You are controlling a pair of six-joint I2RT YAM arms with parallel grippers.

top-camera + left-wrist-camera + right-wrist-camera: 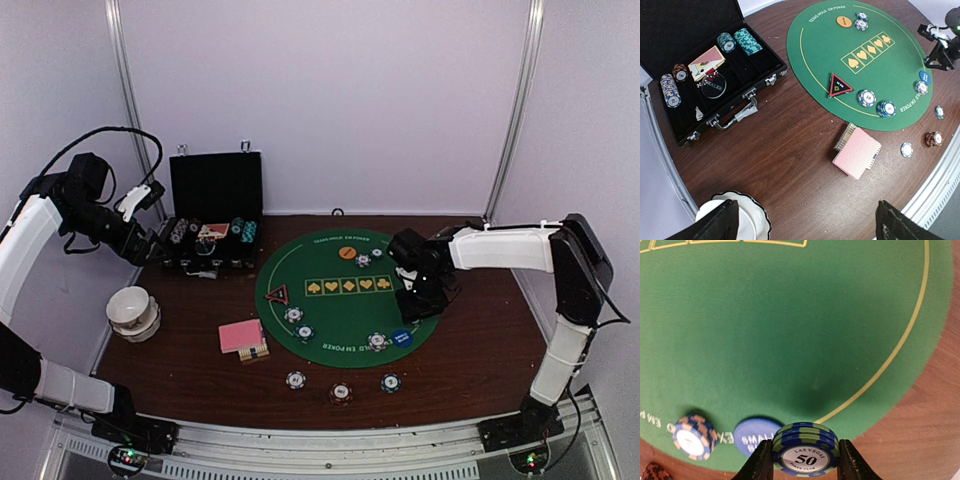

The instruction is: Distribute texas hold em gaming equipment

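Observation:
My right gripper [805,463] is shut on a small stack of blue-and-green "50" poker chips [806,444], held just above the right edge of the green mat [790,315]. A blue disc button [751,436] and a blue chip [692,436] lie beside it. In the top view the right gripper [421,292] hovers over the mat's right side. My left gripper [805,227] [150,243] is open and empty, high above the table near the case. Pink-backed cards [858,152], the triangle marker [840,86], the orange button [843,21] and several chips lie below.
The black hinged chip case [213,222] stands open at the back left with chip stacks inside. A white bowl [133,310] sits at the left edge. Two single chips [341,392] and a brown chip stack lie off the mat near the front edge.

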